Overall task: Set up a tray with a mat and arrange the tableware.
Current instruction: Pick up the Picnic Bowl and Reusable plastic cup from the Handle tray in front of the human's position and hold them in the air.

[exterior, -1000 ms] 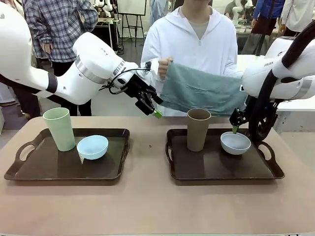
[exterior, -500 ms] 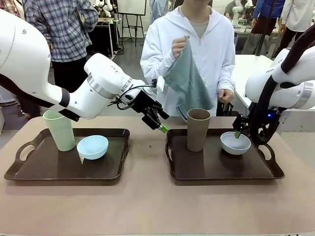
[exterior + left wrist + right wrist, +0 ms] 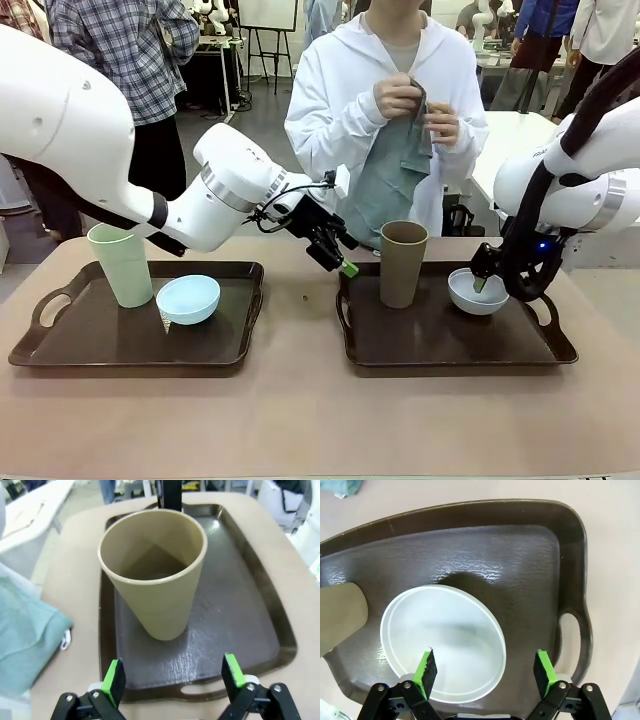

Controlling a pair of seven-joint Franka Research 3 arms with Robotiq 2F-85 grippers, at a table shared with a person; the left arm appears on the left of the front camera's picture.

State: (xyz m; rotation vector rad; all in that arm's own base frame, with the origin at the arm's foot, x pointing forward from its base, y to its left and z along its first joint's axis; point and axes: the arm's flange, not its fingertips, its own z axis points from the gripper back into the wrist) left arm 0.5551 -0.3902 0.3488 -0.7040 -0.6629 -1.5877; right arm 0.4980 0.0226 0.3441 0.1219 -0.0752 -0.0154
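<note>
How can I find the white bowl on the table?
Look across the table at its two dark trays and take the right-hand tray in the front view. On it stand a tall brown cup and, just to the right of the cup, the white bowl, small and round. The light blue bowl is the only other bowl, and it sits on the other tray beside a green cup.

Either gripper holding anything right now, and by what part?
Nothing held. Left gripper open, short of the brown cup; right gripper open over the white bowl.
</note>
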